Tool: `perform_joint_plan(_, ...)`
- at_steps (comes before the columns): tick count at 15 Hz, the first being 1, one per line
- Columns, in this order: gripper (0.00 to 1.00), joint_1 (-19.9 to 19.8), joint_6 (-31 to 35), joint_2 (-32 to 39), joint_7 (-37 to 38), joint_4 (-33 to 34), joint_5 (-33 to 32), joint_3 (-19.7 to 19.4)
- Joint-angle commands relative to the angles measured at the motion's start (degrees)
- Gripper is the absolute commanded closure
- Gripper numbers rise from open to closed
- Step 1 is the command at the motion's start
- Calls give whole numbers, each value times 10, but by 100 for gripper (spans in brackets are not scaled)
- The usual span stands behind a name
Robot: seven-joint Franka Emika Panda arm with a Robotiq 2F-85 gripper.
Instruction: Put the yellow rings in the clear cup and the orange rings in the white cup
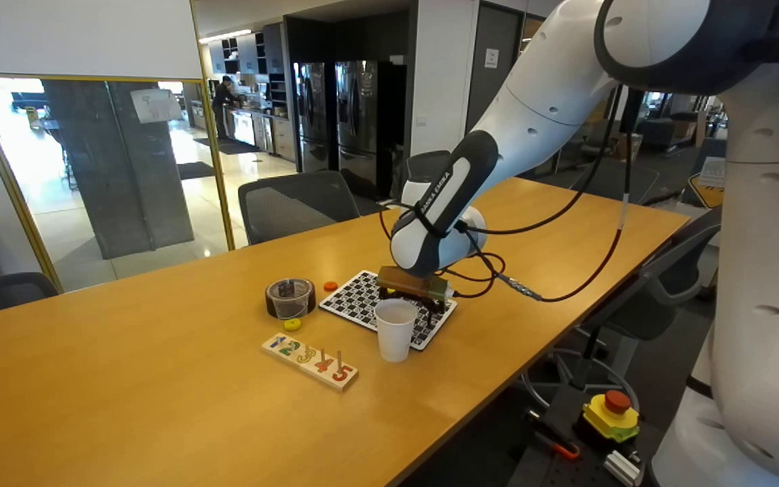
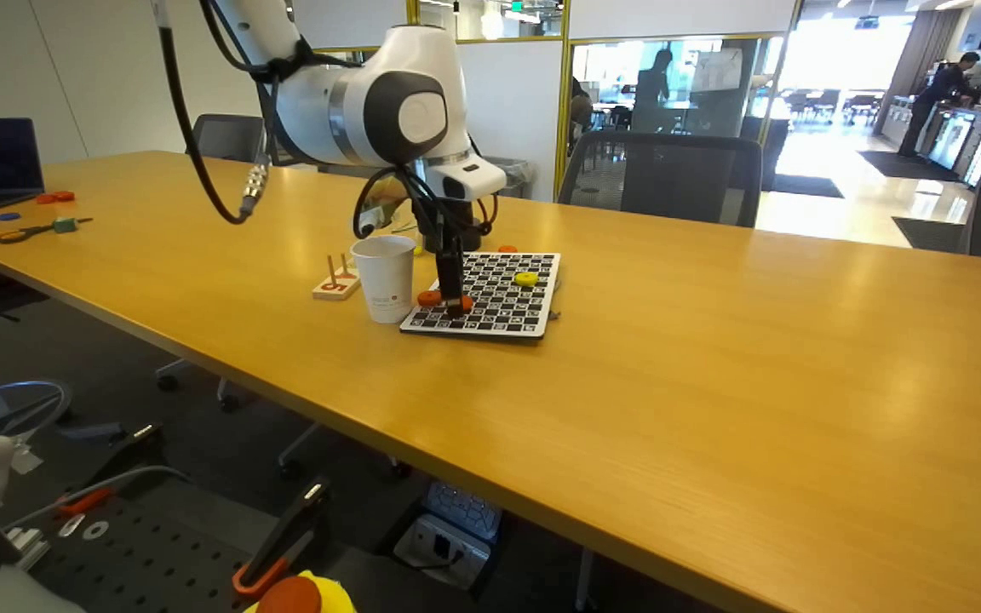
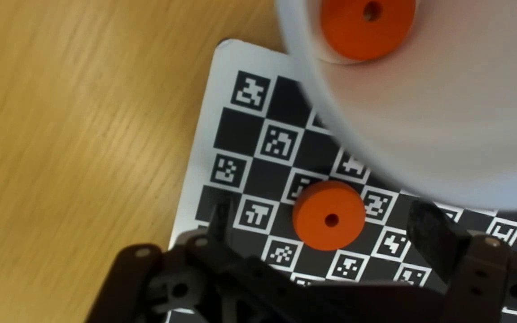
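The jaws stand apart over the patterned board (image 3: 267, 175), one on either side of an orange ring (image 3: 319, 215) — a gap shows on both flanks, and nothing is gripped. The step in hand seems to be picking up this ring for the white cup (image 3: 447, 125), whose rim sits close by in the wrist view. To do it well, bring the jaws low beside the ring without scraping the board, keep the ring midway between them, and close gently so that it doesn't slip out. Lift straight up until clear of the rim before going across; the cup looks light and would probably tip if nudged. Release low over its mouth.

Inside that cup lies one orange ring (image 3: 364, 33). In an exterior view another orange ring (image 2: 428, 298) shows between cup and jaws; whether on the board or just off its edge, I cannot tell. Farther along the board lies a yellow ring (image 2: 526, 278). Beyond it, on the desk (image 1: 180, 379), are a further orange ring (image 1: 330, 286) and a second yellow ring (image 1: 292, 325) — the latter just beside the clear cup (image 1: 289, 308), near a wooden peg strip (image 1: 312, 364).
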Motion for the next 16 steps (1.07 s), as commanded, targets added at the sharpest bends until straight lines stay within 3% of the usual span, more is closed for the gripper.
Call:
perform_joint_plan(1, 0, 10, 11, 10, 12, 19, -6, -4)
perform_joint_plan(9, 0, 3, 7, 18, -3, 31, 11, 3)
perform_joint_plan(10, 25, 2, 7, 20, -5, 32, 13, 4)
perform_joint_plan(11, 26, 2, 5, 22, -7, 34, 14, 5)
perform_joint_plan(16, 65, 1, 2, 24, -10, 37, 20, 7)
